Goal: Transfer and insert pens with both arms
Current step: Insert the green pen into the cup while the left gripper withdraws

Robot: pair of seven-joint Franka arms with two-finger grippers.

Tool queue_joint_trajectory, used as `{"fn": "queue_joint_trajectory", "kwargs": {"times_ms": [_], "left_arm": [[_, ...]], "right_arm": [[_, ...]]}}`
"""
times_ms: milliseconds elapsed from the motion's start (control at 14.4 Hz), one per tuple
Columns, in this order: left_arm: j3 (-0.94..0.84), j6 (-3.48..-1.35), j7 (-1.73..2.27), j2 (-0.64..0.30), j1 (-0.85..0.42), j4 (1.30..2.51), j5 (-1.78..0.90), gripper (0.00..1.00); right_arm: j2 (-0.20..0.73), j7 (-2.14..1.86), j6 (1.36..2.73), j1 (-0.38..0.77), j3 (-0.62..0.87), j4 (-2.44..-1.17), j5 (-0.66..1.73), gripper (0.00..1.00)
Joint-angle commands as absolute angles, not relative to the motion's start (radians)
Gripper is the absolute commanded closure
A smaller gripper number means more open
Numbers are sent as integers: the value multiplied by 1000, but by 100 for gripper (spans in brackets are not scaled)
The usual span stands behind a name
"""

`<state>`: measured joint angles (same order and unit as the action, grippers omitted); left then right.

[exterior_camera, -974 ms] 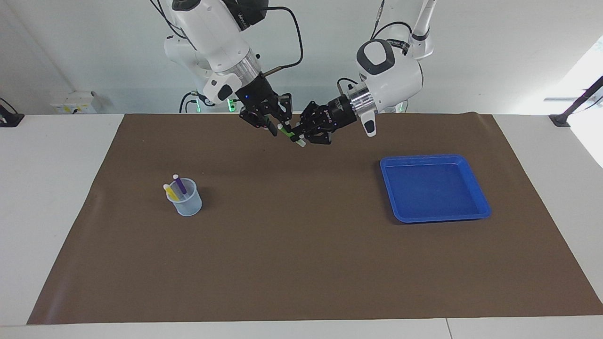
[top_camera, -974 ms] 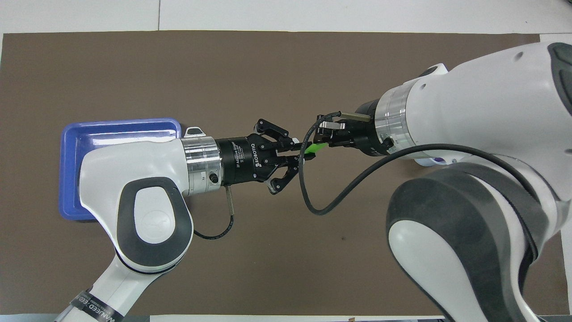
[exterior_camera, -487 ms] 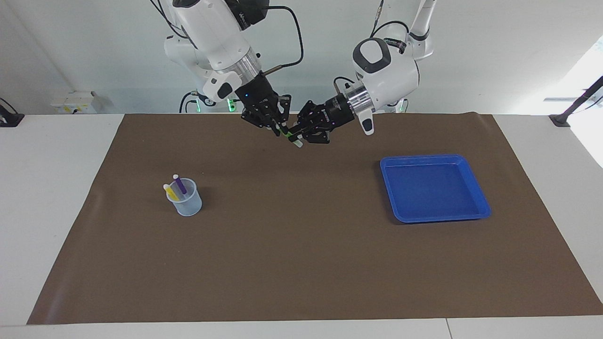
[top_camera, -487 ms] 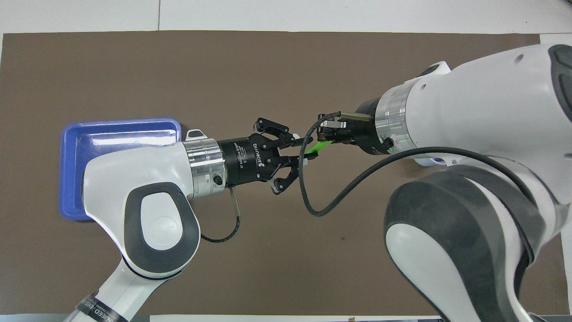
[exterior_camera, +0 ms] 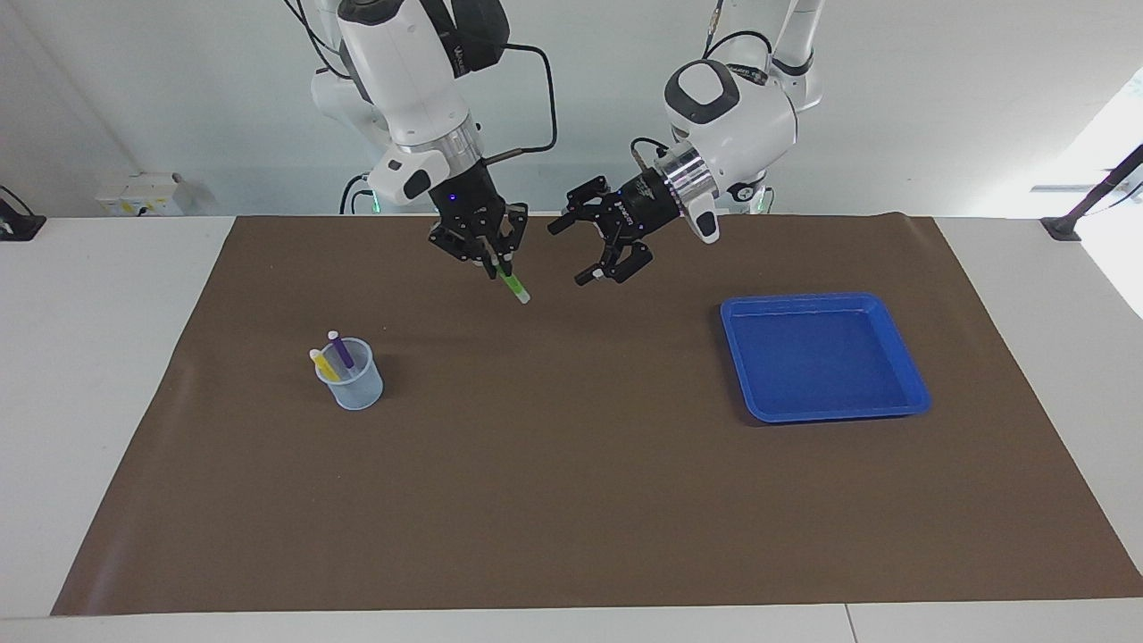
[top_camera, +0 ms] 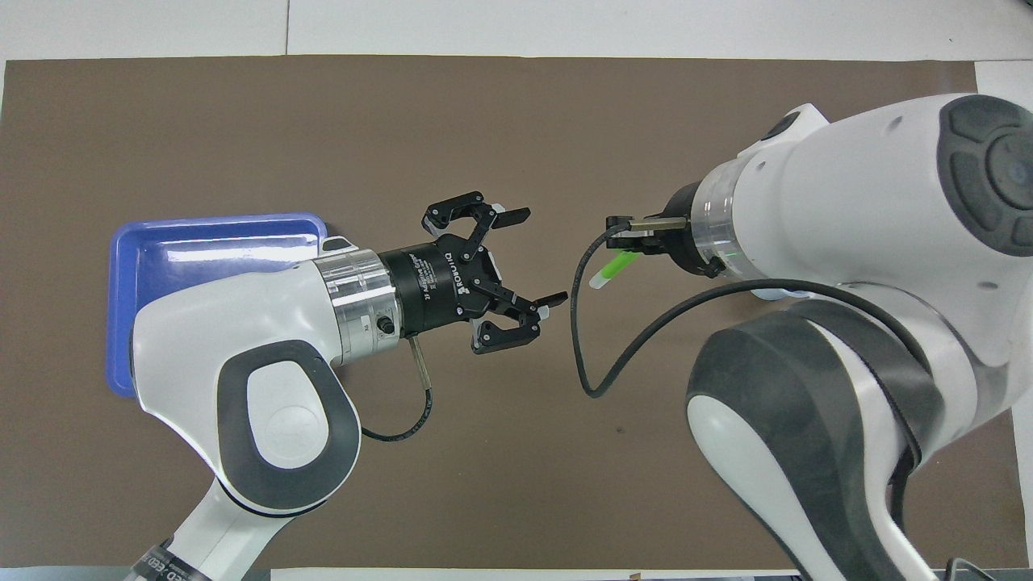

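A brown mat [exterior_camera: 571,464] covers most of a white table [exterior_camera: 98,375], whose bare margins show at both ends and along the edge farthest from the robots; a pale wall [exterior_camera: 938,107] closes the room at the robots' end, with a bright window strip toward the left arm's end. The mat's middle and the strip farthest from the robots lie bare, leaving wide room to move. A blue tray [exterior_camera: 906,357] sits toward the left arm's end, well apart from a clear cup [exterior_camera: 355,386] toward the right arm's end; both keep well inside the mat's edges. In the cup stand the purple pen [exterior_camera: 340,349] and the yellow pen [exterior_camera: 322,364], leaning with pale caps up. The right gripper [exterior_camera: 490,260] hangs over the mat near the robots, between cup and tray, clenched on the green pen [exterior_camera: 512,286], which slants down from its fingertips with the pale cap lowest, clear of the mat. The left gripper [exterior_camera: 589,248] hovers just beside it over the mat, fingers spread wide and holding nothing, a clear gap between it and the pen. From overhead the left arm covers part of the tray [top_camera: 129,266], and the green pen [top_camera: 613,266] juts from the right gripper [top_camera: 637,250] toward the released left gripper [top_camera: 537,258].
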<state>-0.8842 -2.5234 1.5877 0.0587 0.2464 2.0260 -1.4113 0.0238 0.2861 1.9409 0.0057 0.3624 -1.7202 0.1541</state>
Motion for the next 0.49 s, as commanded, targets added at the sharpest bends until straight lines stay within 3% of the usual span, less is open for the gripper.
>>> {"fn": "queue_joint_trajectory", "kwargs": {"times_ms": [0,417], "left_arm": [[-876,-2534,1595,98,282,2056,-1436,0],[-876,-2606,1591,91,321,2054,-1430,0]], "right_arm": [[-38,99,1980,-11,283,-1825,114,100],[-124,-127,2166,-9,140,-2051,14,100]]}}
